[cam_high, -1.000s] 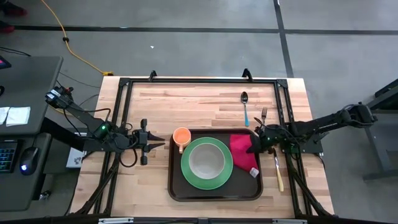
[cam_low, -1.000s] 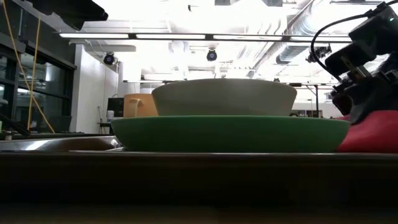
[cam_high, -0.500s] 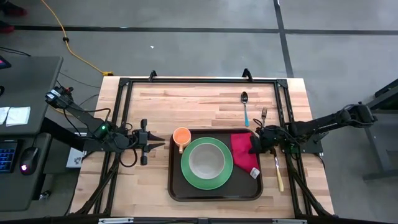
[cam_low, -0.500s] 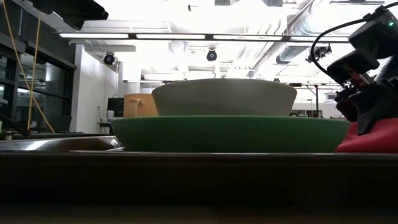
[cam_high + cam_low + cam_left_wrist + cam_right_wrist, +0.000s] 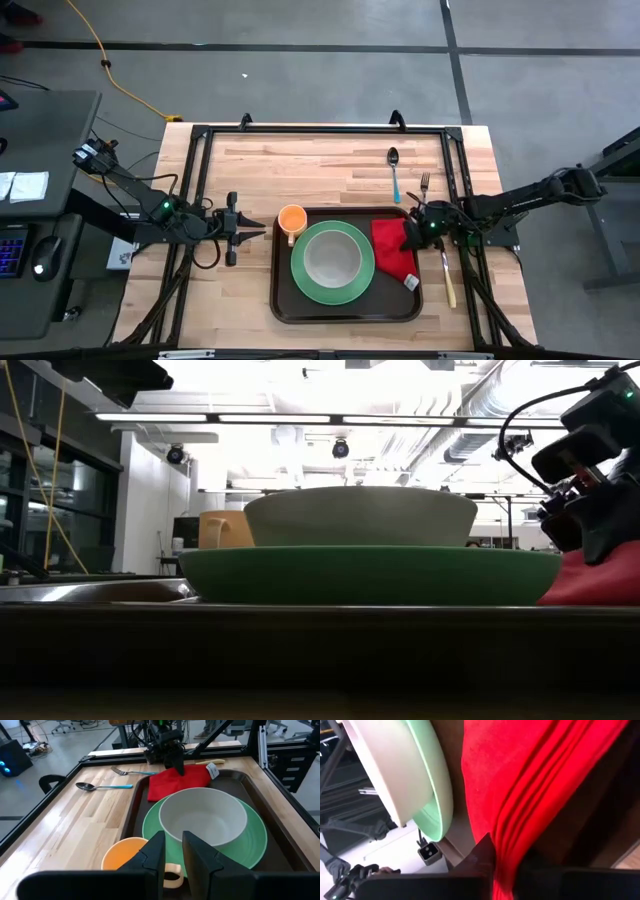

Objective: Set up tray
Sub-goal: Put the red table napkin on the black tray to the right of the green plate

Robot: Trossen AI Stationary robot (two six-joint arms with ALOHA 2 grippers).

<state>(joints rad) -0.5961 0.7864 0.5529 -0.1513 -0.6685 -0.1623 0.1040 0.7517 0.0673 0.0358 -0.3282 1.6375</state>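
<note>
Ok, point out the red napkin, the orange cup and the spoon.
red napkin [image 5: 392,247], high view, middle of the cloth.
orange cup [image 5: 292,218], high view, centre of its opening.
spoon [image 5: 394,171], high view, upper handle below the bowl.

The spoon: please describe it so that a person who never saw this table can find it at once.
Start from the dark brown tray in the middle of the wooden table. Beyond the tray's far right corner, two utensils lie on the bare wood. The spoon is the one with a dark bowl and a light blue handle; the fork beside it lies nearer the right gripper.
</note>
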